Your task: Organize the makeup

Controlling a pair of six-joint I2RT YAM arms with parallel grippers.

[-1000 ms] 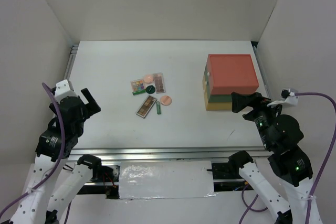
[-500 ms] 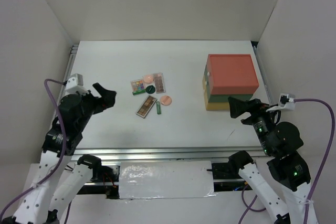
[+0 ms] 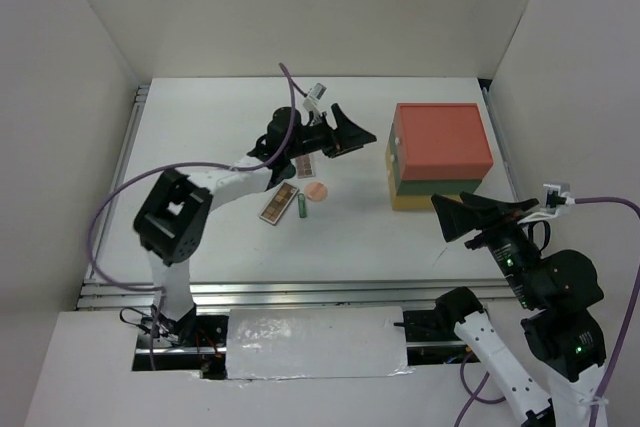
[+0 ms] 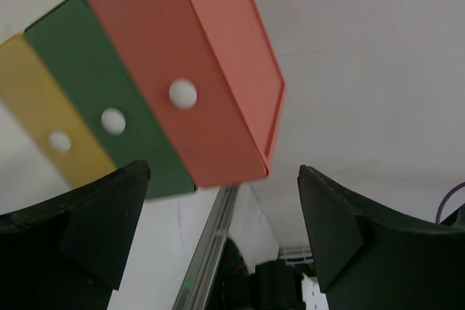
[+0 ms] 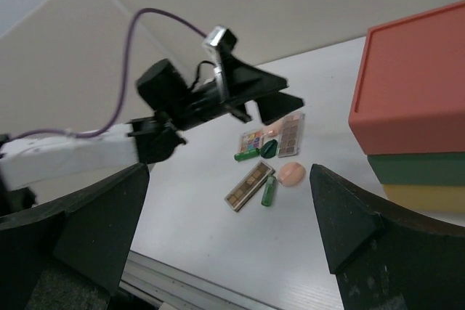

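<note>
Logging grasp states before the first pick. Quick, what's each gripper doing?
Left gripper: open, holding nothing.
Right gripper: open, holding nothing.

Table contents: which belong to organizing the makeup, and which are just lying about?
Job:
brown eyeshadow palette
green tube
peach compact
dark green compact
multicolour palette

Not makeup:
drawer box
table

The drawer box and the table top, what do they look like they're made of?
Drawer box: probably matte plastic, judging by flat solid colours, a moulded rim and round white knobs. Table: smooth matte white, perhaps laminate or painted board; unclear.
</note>
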